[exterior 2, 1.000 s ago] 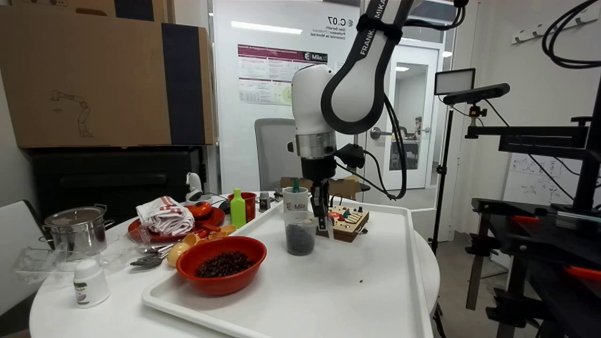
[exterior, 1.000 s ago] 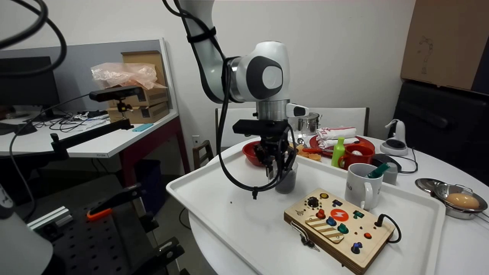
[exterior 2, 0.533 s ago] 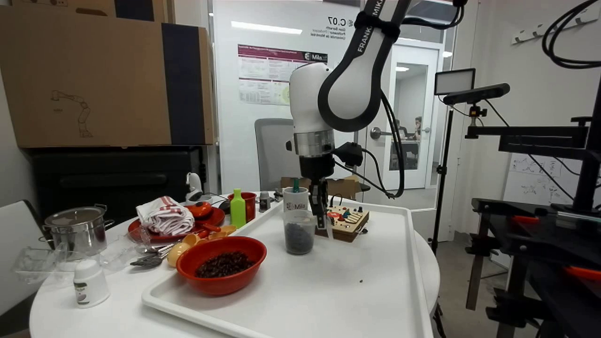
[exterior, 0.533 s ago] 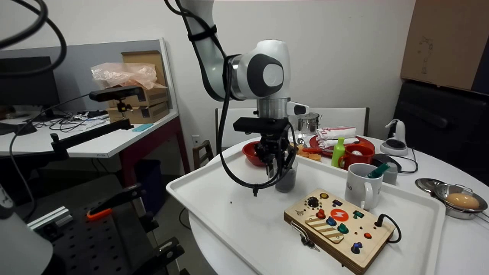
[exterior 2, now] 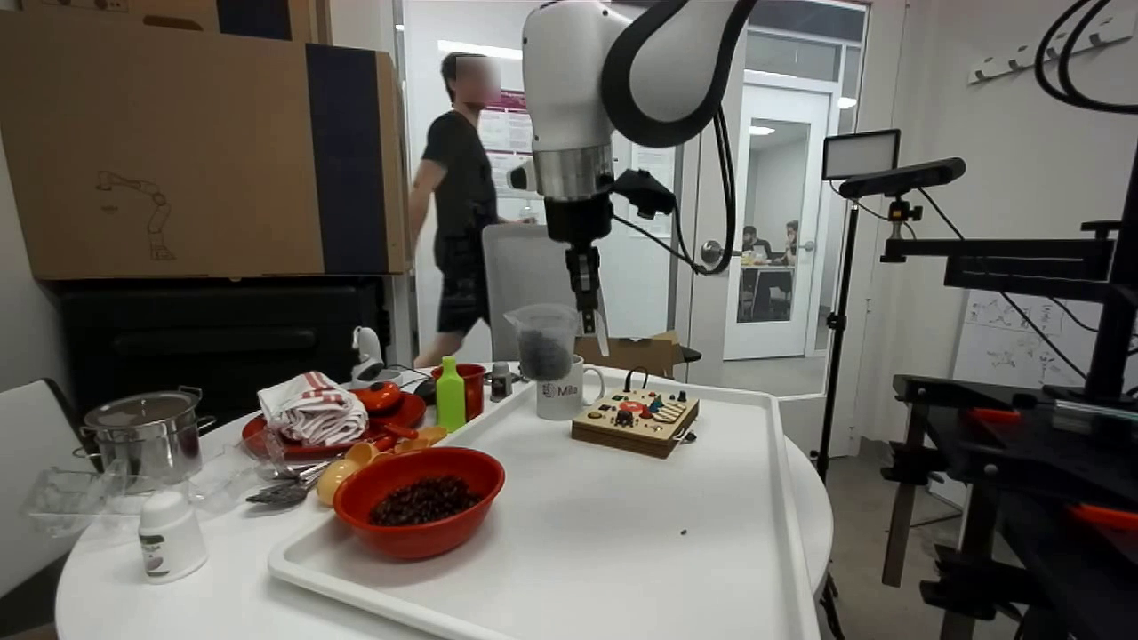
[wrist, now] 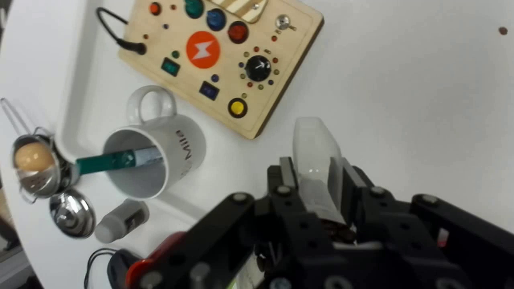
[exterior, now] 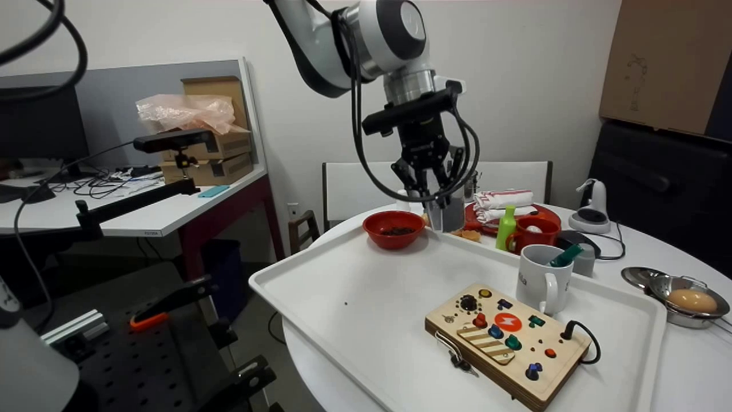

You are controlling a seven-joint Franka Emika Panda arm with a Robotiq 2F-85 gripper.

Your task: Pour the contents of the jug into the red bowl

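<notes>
The jug is a translucent cup with dark bean-like contents. It shows in both exterior views (exterior: 453,214) (exterior 2: 544,345), held in the air above the tray and slightly tilted. My gripper (exterior 2: 590,322) is shut on the jug's handle, with the cup body beside the fingers. In the wrist view the pale handle (wrist: 315,148) stands between the jaws of my gripper (wrist: 320,172), and the gripper hides most of the cup. The red bowl (exterior: 392,241) (exterior 2: 418,539) sits at the tray's corner with dark beans inside. The jug is higher than the bowl and not over it in an exterior view.
A white mug (exterior: 540,283) with a green-handled tool and a wooden switch box (exterior: 506,337) stand on the white tray (exterior 2: 738,604). Beside the tray are a green bottle (exterior 2: 450,396), a red cup (exterior: 536,232), a towel (exterior 2: 313,409) and a steel pot (exterior 2: 147,440).
My gripper has lifted the jug up off the tray. The wrist and jug have tilted a little. The red bowl has not moved. A person now walks past in the background.
</notes>
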